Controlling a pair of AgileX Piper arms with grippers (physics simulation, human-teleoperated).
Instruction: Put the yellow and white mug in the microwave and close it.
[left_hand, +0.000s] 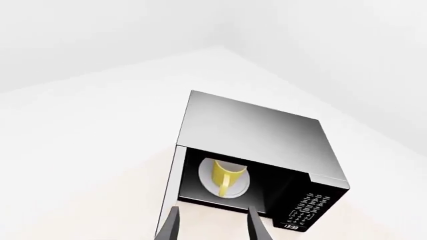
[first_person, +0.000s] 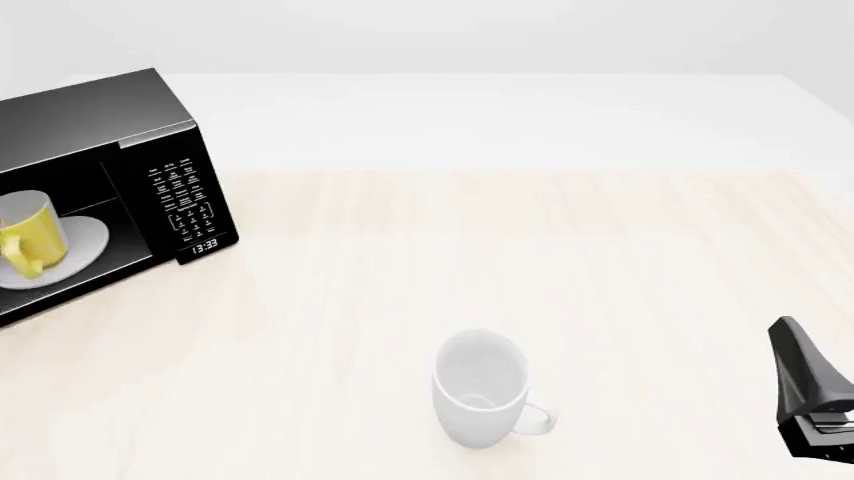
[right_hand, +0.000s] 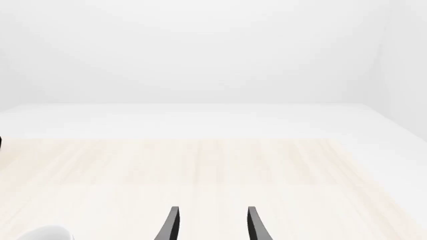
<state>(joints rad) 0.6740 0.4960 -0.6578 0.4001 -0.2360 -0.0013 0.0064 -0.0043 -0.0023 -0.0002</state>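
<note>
The small yellow mug with the white inside (first_person: 30, 237) is sitting upright on the white round plate (first_person: 83, 240) inside the large black boxy microwave (first_person: 100, 130), handle facing outward toward the opening. The microwave is standing at the far left of the pale wood-grain desk (first_person: 534, 260), cavity exposed; its door is showing only as a thin edge in the left wrist view (left_hand: 170, 192), swung out. The keypad with white lettering (first_person: 184, 200) and small digital display (first_person: 203, 245) are facing forward.

The left tool (left_hand: 213, 227) is hovering above and in front of the microwave opening, its two dark fingers spread apart and holding nothing. The right tool (right_hand: 212, 225) is sitting low at the near right of the desk, fingers likewise parted and empty, well apart from everything.

A larger all-white mug (first_person: 483, 388) is standing upright near the desk's front middle, handle pointing right.
</note>
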